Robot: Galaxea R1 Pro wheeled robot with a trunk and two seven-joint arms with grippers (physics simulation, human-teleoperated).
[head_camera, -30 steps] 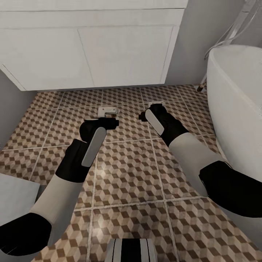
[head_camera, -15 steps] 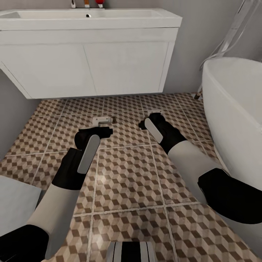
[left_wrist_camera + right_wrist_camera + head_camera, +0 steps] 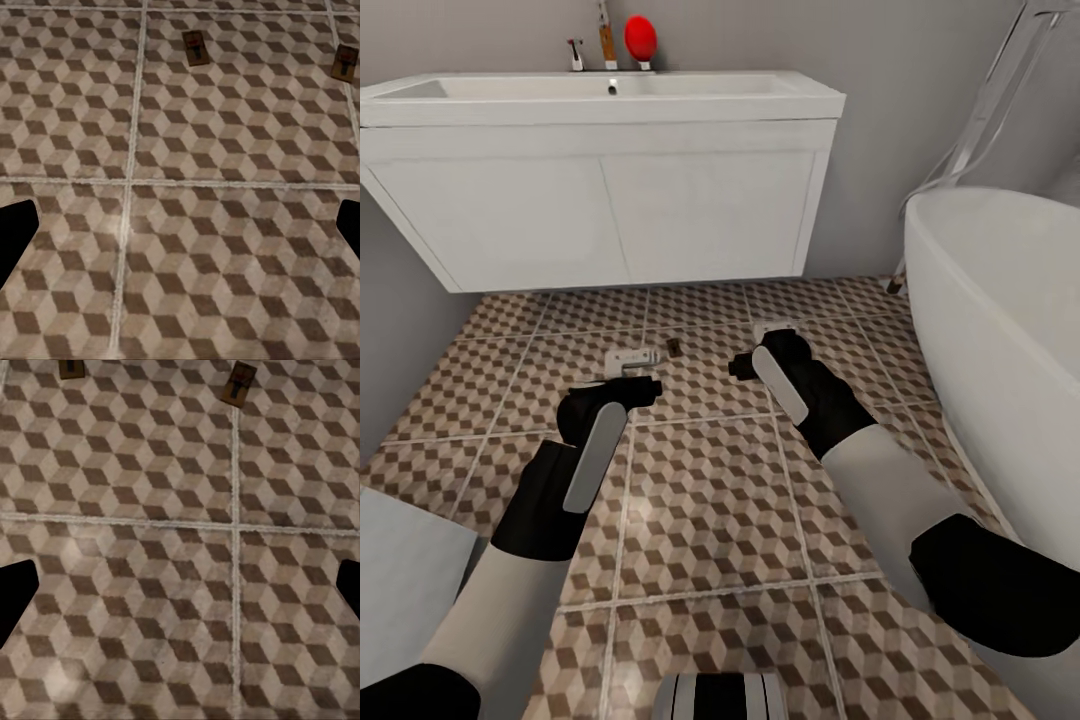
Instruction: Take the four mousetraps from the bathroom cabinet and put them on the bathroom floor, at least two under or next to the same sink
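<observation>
On the cube-patterned bathroom floor, a mousetrap lies just beyond my left gripper. It is small and dark. Another mousetrap is hidden behind my right gripper. They lie in front of the white sink on its wall-hung vanity. In the left wrist view two traps lie ahead of wide-apart fingers. The right wrist view has two traps beyond spread fingers. Both grippers are open and empty. The orange-brown cabinet is out of view.
A white bathtub fills the right side, close to my right arm. The vanity hangs above the floor with a gap under it. A grey wall closes the left. A red object stands behind the sink.
The whole picture has slid downward as the camera moved, bringing the sink top and tap into view. Both grippers stay open near the traps on the floor.
</observation>
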